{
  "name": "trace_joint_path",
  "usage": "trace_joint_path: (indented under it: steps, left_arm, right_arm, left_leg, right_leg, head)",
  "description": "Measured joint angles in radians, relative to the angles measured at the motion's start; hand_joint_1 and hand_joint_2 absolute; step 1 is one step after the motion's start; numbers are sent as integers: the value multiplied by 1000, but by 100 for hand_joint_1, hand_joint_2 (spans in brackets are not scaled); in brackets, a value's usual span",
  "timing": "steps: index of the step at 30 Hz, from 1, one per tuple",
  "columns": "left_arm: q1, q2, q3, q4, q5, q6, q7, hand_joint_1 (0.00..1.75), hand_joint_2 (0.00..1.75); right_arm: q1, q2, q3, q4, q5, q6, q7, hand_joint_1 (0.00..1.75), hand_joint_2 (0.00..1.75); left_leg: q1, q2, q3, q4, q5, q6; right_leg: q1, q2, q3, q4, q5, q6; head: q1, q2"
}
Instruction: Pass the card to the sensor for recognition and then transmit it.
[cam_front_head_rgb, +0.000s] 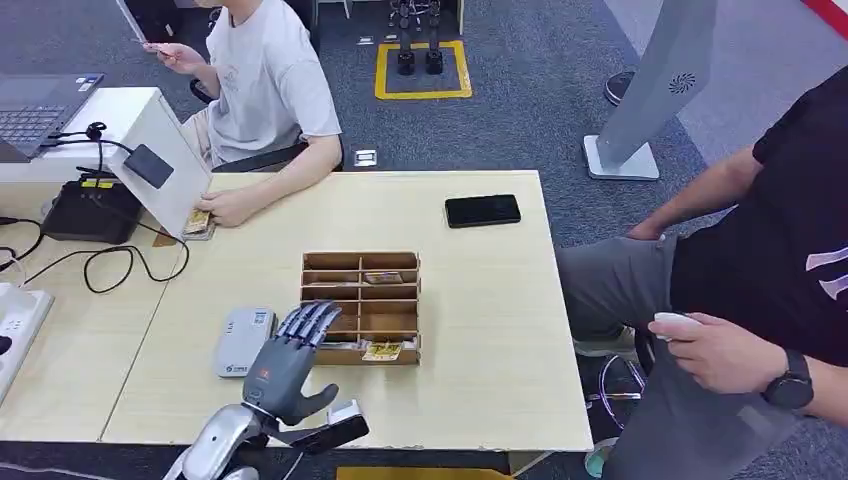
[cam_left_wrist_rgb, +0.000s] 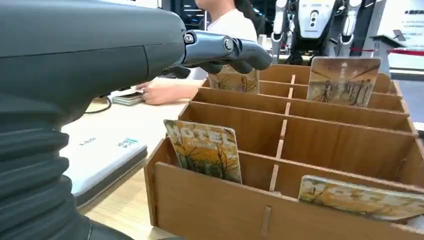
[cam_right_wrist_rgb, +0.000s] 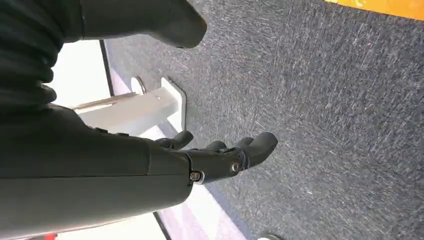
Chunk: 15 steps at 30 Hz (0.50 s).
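Light wood bench (cam_front_head_rgb: 480, 330), office carpet | left robot hand (cam_front_head_rgb: 290, 362) empty, fingers spread above card box (cam_front_head_rgb: 361, 306) | motel card (cam_left_wrist_rgb: 205, 149) leans upright in front slot; thin, stiff, slick, so I'd pinch its exposed top edge | right robot hand (cam_right_wrist_rgb: 220, 155) hangs open over the floor

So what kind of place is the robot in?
Probably a pretend motel front desk in an office or lab. A wooden card box holds cards marked MOTEL, a white card reader lies beside it, and people sit at the table.
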Motion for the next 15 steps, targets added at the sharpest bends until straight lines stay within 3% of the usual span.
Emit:
trace_joint_path:
  steps: [5, 15]
  left_arm:
    - [-4, -22, 2, 60, -76, 19, 48, 0, 175]
    - [-12, -59, 3, 137, -80, 18, 48, 0, 175]
  right_arm:
    - [0, 0, 0, 0, 15, 0, 6, 0, 175]
    - [-2, 0, 0, 0, 20, 2, 12, 0, 175]
  left_leg:
    - [0, 0, 0, 0, 0, 0]
    - [0, 0, 0, 0, 0, 0]
  right_leg:
    - [0, 0, 0, 0, 0, 0]
    - [0, 0, 0, 0, 0, 0]
  head:
    - [0, 0]
    - [0, 0]
